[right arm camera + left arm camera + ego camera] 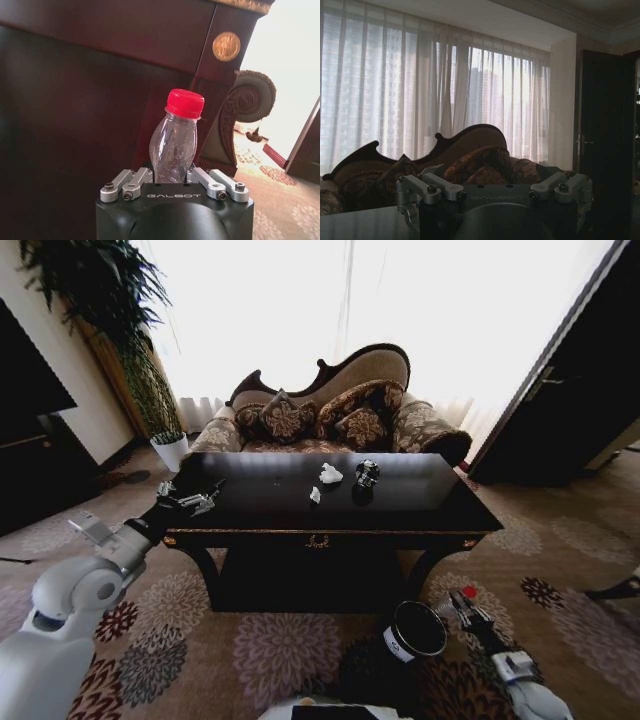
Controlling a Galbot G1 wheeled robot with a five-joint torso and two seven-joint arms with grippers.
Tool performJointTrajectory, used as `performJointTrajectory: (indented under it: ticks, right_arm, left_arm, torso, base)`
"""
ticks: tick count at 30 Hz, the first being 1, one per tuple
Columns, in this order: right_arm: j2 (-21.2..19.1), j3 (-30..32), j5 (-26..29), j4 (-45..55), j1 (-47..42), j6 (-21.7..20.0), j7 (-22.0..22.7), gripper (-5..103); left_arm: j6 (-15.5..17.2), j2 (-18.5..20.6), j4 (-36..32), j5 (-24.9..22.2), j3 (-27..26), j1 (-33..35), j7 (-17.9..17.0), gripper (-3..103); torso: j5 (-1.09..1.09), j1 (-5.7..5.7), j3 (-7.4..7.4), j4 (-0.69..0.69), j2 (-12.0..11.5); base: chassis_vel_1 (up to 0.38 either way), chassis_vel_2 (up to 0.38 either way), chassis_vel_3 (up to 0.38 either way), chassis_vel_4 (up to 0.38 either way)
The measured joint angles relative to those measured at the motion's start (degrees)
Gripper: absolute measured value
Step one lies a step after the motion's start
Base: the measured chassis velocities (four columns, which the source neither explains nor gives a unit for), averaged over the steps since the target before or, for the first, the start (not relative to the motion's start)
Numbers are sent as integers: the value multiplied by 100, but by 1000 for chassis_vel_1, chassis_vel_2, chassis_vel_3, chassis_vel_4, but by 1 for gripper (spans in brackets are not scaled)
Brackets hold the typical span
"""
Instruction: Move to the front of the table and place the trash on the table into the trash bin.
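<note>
The dark table (pixel 440 502) with a glossy black top stands in front of me. On it lie two white paper scraps (pixel 330 474) (pixel 315 495) and a small dark crushed object (pixel 366 473). My left gripper (pixel 193 502) hovers open over the table's left end, well to the left of the scraps. Low at the right, my right gripper (pixel 462 606) (pixel 172 172) is shut on a clear plastic bottle (pixel 173 145) with a red cap (pixel 468 592). It sits just right of the black trash bin (pixel 415 630), which stands on the carpet before the table.
A patterned sofa (pixel 330 420) with cushions stands behind the table, before bright curtains. A white plant pot (pixel 170 450) is at the back left and a low dark cabinet (pixel 30 455) at the far left. Patterned carpet (pixel 200 640) surrounds the table.
</note>
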Motion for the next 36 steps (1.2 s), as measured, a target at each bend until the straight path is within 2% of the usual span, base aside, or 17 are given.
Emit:
performJointTrajectory:
  ticks: [9,17,25,26,27,28,30,33,36]
  right_arm:
    - [305,30,-340,-460,183,0,253,25]
    - [392,-59,85,-252,72,-88,408,25]
    - [536,-113,100,-79,-7,-103,405,25]
    - [530,-114,92,-73,-17,-103,410,21]
    - [515,-114,78,-70,-25,-103,410,26]
    - [515,-114,78,-70,-25,-103,410,26]
    - [493,-109,74,-55,-39,-103,411,37]
    - [488,-105,67,-35,-55,-103,411,42]
    - [488,-101,72,12,-82,-103,411,58]
  left_arm:
    - [1,52,1,-11,-14,6,23,100]
    - [1,50,33,-14,-4,-24,47,100]
    - [-3,4,19,-1,39,-23,65,100]
    - [-4,8,19,-2,29,-17,72,100]
    - [-6,18,19,-3,12,-8,78,100]
    - [-6,18,19,-3,12,-8,78,100]
    - [-11,29,16,-5,-9,10,93,100]
    - [-14,26,-1,-6,-11,20,99,100]
    - [-15,10,-13,-6,-10,27,102,100]
  torso:
    - [0,0,0,0,0]
    - [-1,0,0,0,0]
    - [0,0,0,0,0]
    - [0,0,0,0,0]
    - [0,0,0,0,0]
    - [0,0,0,0,0]
    - [0,0,0,1,0]
    - [0,0,0,0,0]
    - [0,0,0,0,0]
  base:
    - [0,0,0,0]
    - [0,0,0,0]
    - [0,0,0,0]
    - [0,0,0,0]
    - [0,0,0,0]
    - [0,0,0,0]
    - [0,0,0,0]
    - [0,0,0,0]
    - [0,0,0,0]
